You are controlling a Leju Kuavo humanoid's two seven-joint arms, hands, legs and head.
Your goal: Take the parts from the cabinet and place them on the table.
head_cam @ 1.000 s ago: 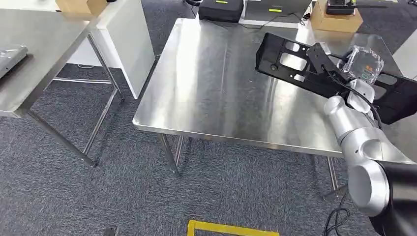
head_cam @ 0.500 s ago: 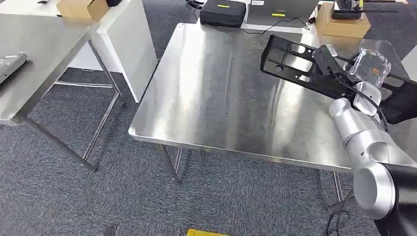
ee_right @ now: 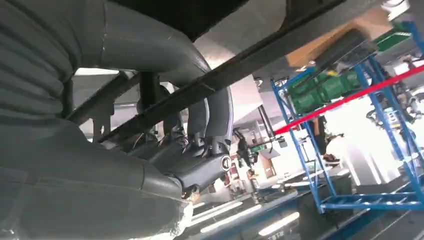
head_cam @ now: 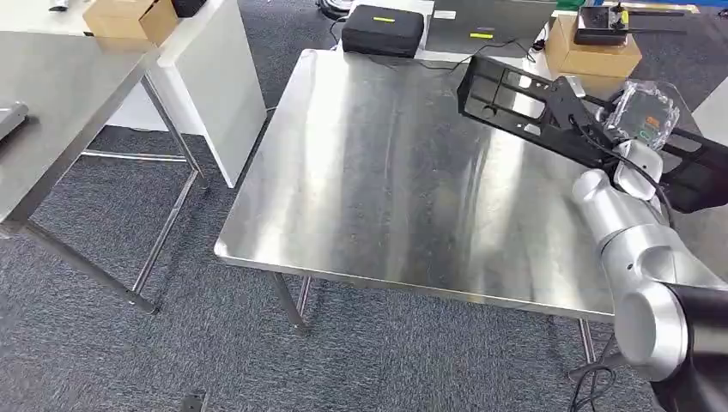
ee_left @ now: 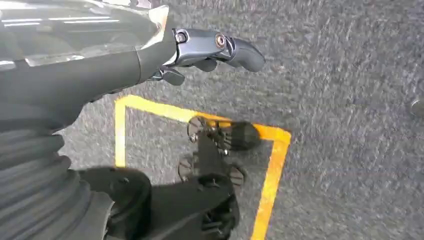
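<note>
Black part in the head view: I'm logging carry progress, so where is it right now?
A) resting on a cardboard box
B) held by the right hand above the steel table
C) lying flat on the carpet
B: the right hand grips the black part, which hangs over the steel table.

Your item: one long flat black plastic panel part [head_cam: 524, 99] with rectangular cut-outs, held tilted above the far right of the bare stainless-steel table [head_cam: 386, 172]. Its left end points far-left; its right end runs past the table's right edge.
</note>
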